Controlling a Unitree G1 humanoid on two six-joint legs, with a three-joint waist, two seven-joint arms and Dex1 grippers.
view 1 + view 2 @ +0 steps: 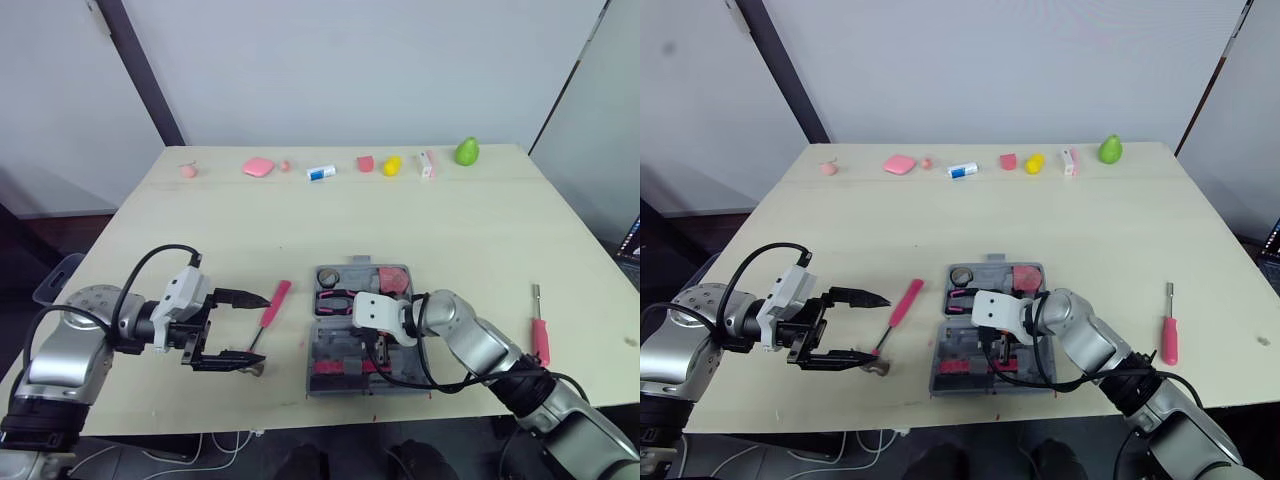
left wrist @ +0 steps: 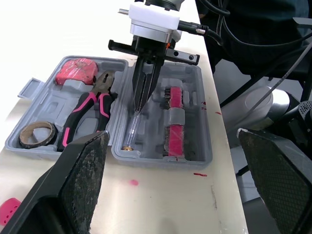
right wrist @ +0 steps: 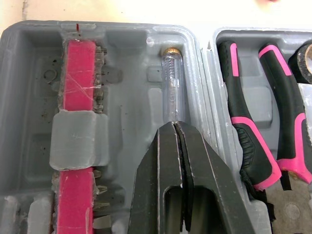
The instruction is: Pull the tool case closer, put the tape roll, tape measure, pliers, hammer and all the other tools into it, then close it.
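the right gripper [image 3: 174, 126] grips the clear tester [image 3: 173, 80] over its slot in the tool case [image 3: 126, 102]; press it flat, then release. the left gripper [image 1: 260, 329] is spread wide.

A pale cream table [image 1: 480, 240] takes up the middle, with a seam running across its far part toward 12 o'clock. Behind it stands a plain white wall [image 1: 350, 60], evenly lit. A dark slanted post [image 1: 140, 70] crosses the wall at 11 o'clock and a thinner dark strip [image 1: 568, 75] at 1 o'clock. Dark floor [image 1: 30, 245] shows at 9 o'clock, with white cables [image 1: 205, 445] at 7 o'clock.
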